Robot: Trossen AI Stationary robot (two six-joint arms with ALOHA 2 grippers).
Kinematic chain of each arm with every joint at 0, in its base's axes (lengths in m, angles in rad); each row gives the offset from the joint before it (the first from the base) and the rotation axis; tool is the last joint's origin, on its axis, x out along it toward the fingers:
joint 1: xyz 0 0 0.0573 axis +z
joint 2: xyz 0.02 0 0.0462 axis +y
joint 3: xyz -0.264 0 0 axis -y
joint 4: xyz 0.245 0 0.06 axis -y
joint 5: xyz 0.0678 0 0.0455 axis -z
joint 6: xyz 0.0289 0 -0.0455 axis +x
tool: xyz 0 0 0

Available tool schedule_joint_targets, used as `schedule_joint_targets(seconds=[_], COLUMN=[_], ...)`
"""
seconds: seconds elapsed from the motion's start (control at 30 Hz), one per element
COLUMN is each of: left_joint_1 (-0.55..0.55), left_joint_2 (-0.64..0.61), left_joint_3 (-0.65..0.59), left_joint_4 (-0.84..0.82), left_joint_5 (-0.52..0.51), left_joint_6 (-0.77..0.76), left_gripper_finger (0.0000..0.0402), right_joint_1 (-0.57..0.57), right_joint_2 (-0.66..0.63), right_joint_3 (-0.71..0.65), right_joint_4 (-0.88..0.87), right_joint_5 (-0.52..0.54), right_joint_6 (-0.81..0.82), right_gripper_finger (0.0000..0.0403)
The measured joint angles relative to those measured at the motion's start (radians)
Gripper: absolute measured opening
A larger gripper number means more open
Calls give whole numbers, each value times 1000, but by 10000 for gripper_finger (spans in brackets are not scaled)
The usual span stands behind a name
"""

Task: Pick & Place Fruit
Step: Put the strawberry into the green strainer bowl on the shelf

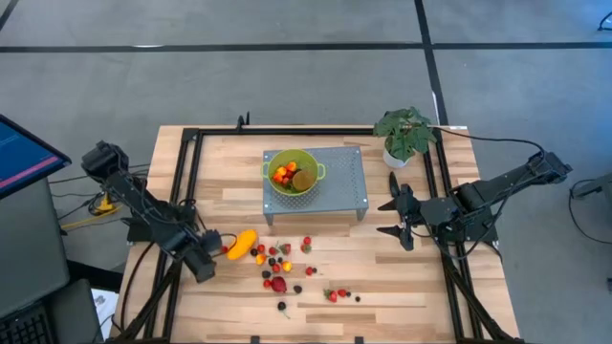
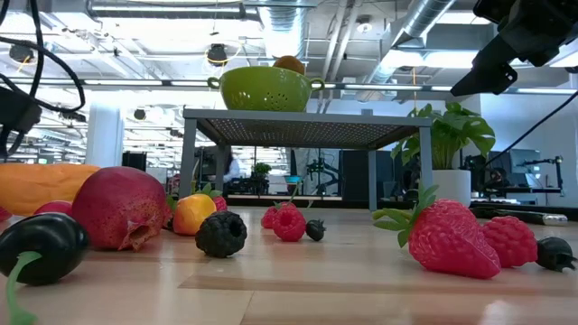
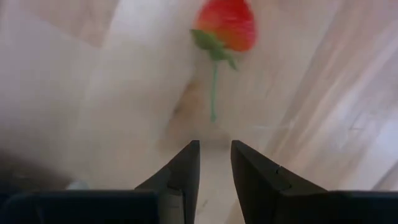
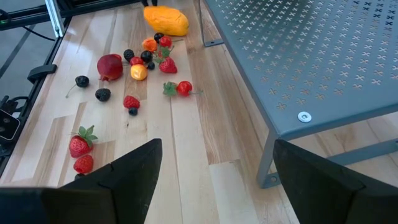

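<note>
On the near-left part of the wooden table [image 1: 382, 287], the left gripper [image 1: 216, 250] was positioned low, just beside the long orange-yellow fruit [image 1: 244, 244]. Its fingers [image 3: 180, 177] were seen drawn nearly together with a narrow gap and nothing between them; a small red fruit with a green stem [image 3: 227, 25] lay just ahead on the boards. The step in hand was judged to be the approach for a pick. The next move would call for the fingers to be spread again before being closed on that piece.

The right gripper [image 1: 402, 218] was held spread wide and empty beside the grey perforated stand [image 1: 339, 182], near the potted plant [image 1: 405, 134].

One green colander [image 1: 294, 172], already holding several pieces, was counted on the stand. One long fruit, one larger red round fruit [image 1: 278, 284] and roughly twenty small berries were scattered on the table; an exact count could not be made.
</note>
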Motion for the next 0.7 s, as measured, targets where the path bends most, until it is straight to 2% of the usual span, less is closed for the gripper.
schedule_joint_targets(seconds=[0.07, 0.33, 0.5, 0.7], left_joint_1=[6, 7, 7, 7], left_joint_2=[0, 0, 0, 0], left_joint_3=[0, 0, 0, 0], left_joint_4=[0, 14, 23, 30], left_joint_5=[-25, -151, -231, -214], left_joint_6=[3, 169, 180, 177], left_gripper_finger=[85, 85, 85, 70], right_joint_1=[0, 0, 0, 0], right_joint_2=[0, 0, 0, 0], right_joint_3=[0, 0, 0, 0], right_joint_4=[0, 0, 0, 0], right_joint_5=[0, 0, 0, 0], right_joint_6=[0, 0, 0, 0], right_gripper_finger=[302, 302, 302, 302])
